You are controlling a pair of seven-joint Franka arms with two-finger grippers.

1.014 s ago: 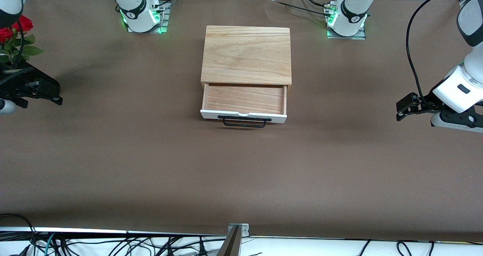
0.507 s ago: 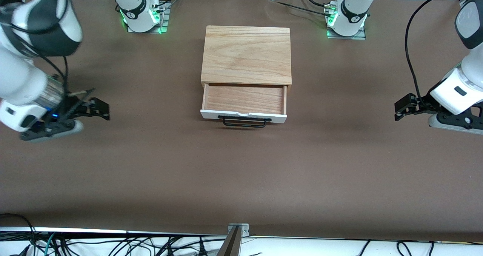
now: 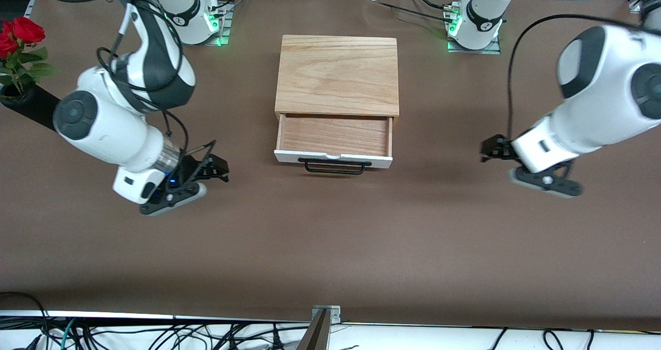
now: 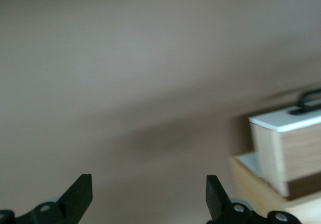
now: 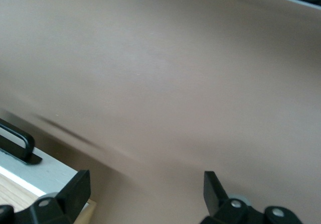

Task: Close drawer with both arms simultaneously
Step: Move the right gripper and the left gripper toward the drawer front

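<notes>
The drawer (image 3: 333,142) stands pulled out of the light oak box (image 3: 337,75) at mid-table, its white front panel and black wire handle (image 3: 334,166) facing the front camera. The right gripper (image 3: 217,167) hangs over the cloth toward the right arm's end, fingers spread wide. The left gripper (image 3: 489,148) hangs toward the left arm's end, fingers (image 4: 80,194) likewise wide apart

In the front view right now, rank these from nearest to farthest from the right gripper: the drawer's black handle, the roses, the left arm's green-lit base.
Measured from the right gripper, over bare table:
1. Black handle, on the drawer front, at mid-table.
2. Roses, at the right arm's end of the table.
3. Left arm's base, at the left arm's end.
</notes>
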